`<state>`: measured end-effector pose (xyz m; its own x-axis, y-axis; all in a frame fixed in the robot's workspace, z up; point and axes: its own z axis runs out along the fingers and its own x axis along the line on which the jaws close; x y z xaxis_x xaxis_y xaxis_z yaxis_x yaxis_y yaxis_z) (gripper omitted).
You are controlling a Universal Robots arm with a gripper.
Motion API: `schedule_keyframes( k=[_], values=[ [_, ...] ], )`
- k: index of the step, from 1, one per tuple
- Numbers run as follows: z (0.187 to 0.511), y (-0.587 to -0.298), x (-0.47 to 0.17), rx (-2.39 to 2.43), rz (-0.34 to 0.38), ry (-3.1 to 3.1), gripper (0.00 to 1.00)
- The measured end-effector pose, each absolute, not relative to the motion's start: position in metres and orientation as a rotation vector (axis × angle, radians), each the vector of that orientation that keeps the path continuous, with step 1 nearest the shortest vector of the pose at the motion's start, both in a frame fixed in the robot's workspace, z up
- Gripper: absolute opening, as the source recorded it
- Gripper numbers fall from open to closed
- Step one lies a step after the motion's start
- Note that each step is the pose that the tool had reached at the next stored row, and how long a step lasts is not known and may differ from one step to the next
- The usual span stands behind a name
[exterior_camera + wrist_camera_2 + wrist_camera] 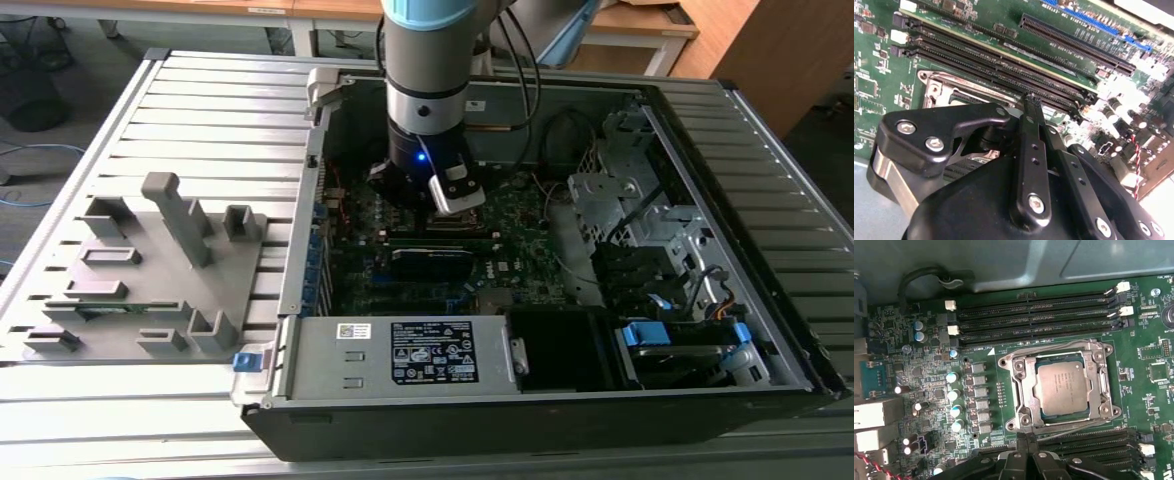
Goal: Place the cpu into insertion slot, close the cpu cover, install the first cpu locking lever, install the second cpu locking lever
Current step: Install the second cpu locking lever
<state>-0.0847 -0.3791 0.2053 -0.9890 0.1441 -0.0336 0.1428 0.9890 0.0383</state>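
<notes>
In the first wrist view the cpu lies flat in the insertion slot, its grey face showing through the window of the cpu cover. The silvery cover lies down flat around the chip. One thin wire lever runs along the socket's side by the memory slots, and another lever runs along the opposite side. My gripper hangs just off that second side, fingers together with nothing between them. In the second wrist view the gripper points at the socket's edge. The exterior view shows the gripper low over the motherboard.
Long black memory slots flank the socket on both sides. Capacitors stand beside it. The open computer case walls in the board, with a power supply at the front. A grey fixture plate lies at the exterior view's left.
</notes>
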Motion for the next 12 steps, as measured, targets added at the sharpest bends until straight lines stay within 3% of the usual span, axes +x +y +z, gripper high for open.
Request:
schedule_keyframes(
  k=[12],
  values=[
    [0.2017, -0.3791, -0.0854, 0.224, 0.079, 3.097, 0.11]
  ],
)
